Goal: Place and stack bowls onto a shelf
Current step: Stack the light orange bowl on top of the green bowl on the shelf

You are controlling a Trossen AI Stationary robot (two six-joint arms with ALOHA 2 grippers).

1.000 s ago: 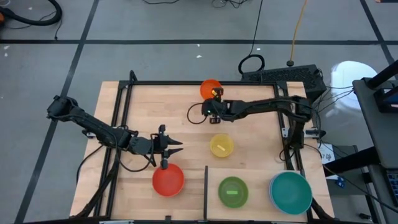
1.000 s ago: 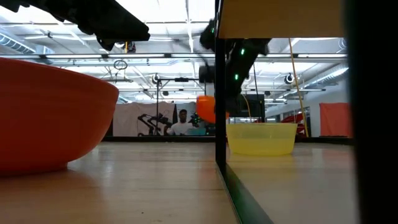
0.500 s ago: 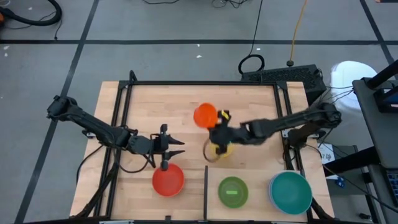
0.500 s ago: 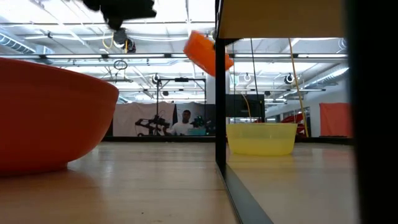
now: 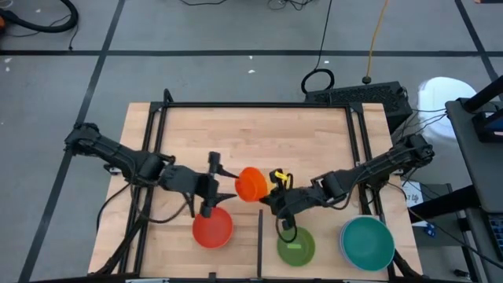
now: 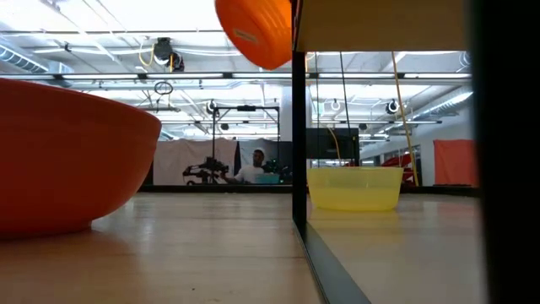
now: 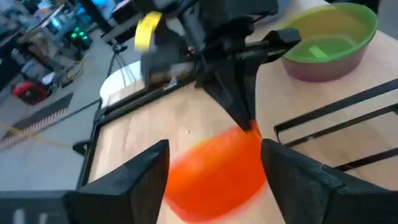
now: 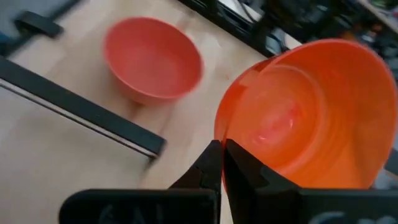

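Orange bowl (image 5: 251, 182) moved from table's far edge toward shelf, right gripper (image 5: 271, 200) pinching rim for carry. Left gripper (image 5: 216, 189) partly open, closing, at orange bowl.

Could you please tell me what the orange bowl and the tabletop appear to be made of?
The orange bowl, pinched at its rim by the right gripper, looks like smooth moulded plastic: one even colour, thin wall, soft glossy highlights inside. The tabletop looks like pale butcher-block wood with a smooth, slightly satin finish: narrow joined strips and grain show, though a wood-look laminate cannot be ruled out.
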